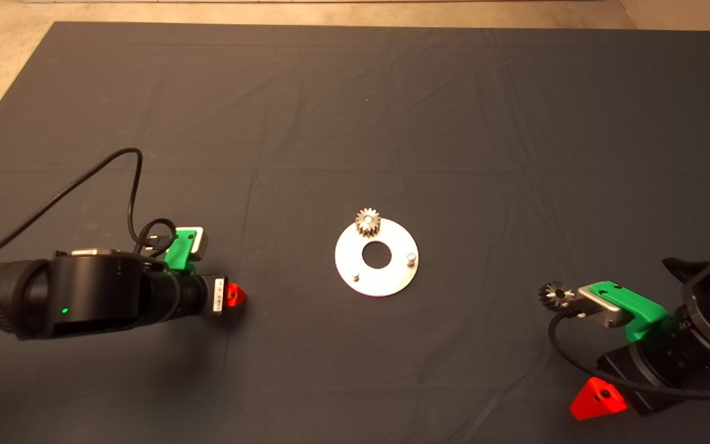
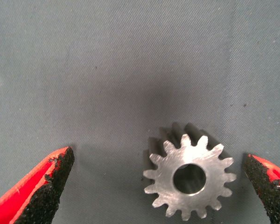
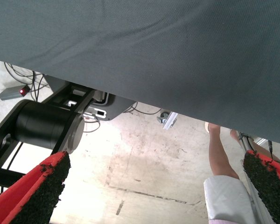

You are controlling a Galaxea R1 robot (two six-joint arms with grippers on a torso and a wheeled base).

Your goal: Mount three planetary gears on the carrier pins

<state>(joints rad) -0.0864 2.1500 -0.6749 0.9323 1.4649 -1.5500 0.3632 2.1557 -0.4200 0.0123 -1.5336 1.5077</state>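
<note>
One gear (image 1: 368, 221) seated on disc (image 1: 376, 257) pin, bore up. Left tool (image 2: 156, 186) low over mat (image 1: 355, 123), open astride flat gear (image 2: 189, 181). Right tool (image 3: 156, 186) parked lower right, open.

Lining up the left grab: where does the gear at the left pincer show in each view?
Head view: not visible, presumably under the left pincer, left of the disc.
Left wrist view: gear flat on the dark mat, between the open fingers.
Right wrist view: not in it.
Shared landmark: the dark mat.
</note>
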